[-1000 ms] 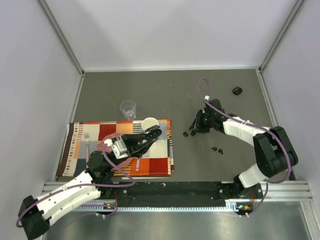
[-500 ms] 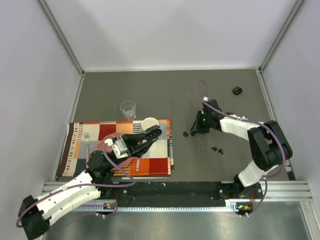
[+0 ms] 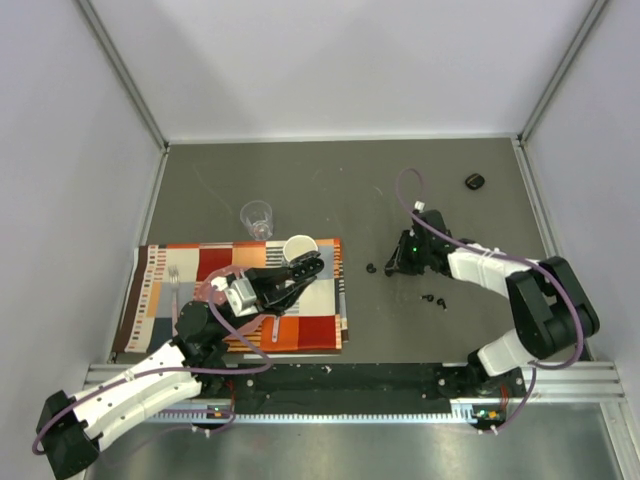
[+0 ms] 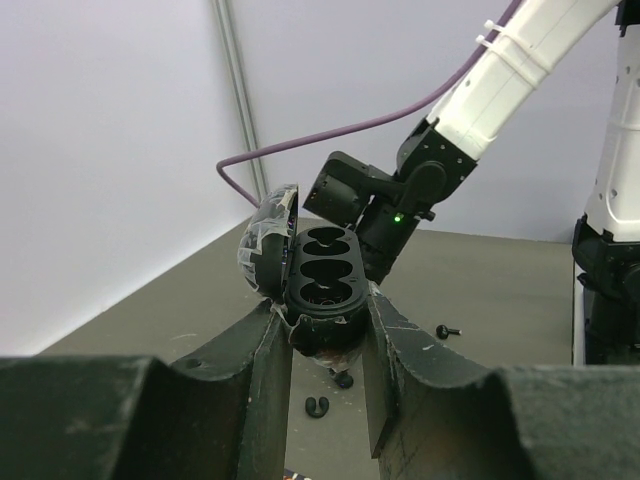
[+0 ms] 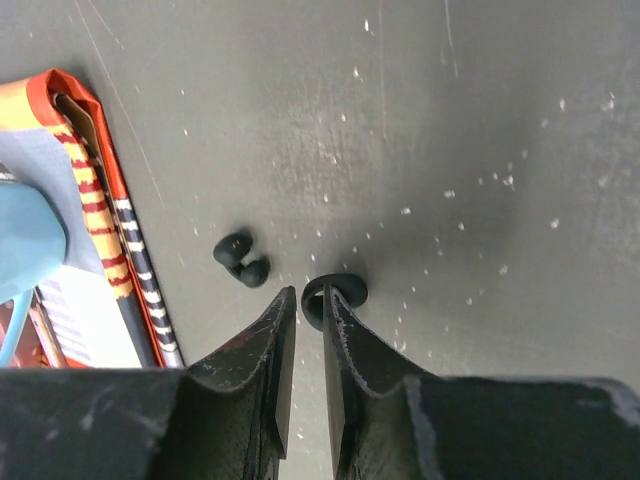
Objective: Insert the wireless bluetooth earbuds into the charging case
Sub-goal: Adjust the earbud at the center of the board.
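Note:
My left gripper [image 4: 327,312] is shut on the open black charging case [image 4: 322,270], held above the table with its lid [image 4: 265,240] swung left and its sockets empty. In the top view it [image 3: 305,268] hovers by the white mug. My right gripper [image 5: 310,296] is low over the table, its jaws nearly together around one end of a black C-shaped earbud [image 5: 347,288] that rests on the surface. A second earbud [image 5: 241,258] lies just left of it. Another pair of earbuds [image 3: 433,299] lies nearer the arm bases.
A striped placemat [image 3: 200,265] carries a white mug [image 3: 297,247] and a fork [image 3: 174,290]. A clear glass [image 3: 257,217] stands behind it. A second black case [image 3: 474,181] lies at the far right. The placemat edge [image 5: 110,215] is left of the right gripper.
My right gripper has shifted slightly nearer and lower, onto the earbud pair. The left arm and the case have not moved.

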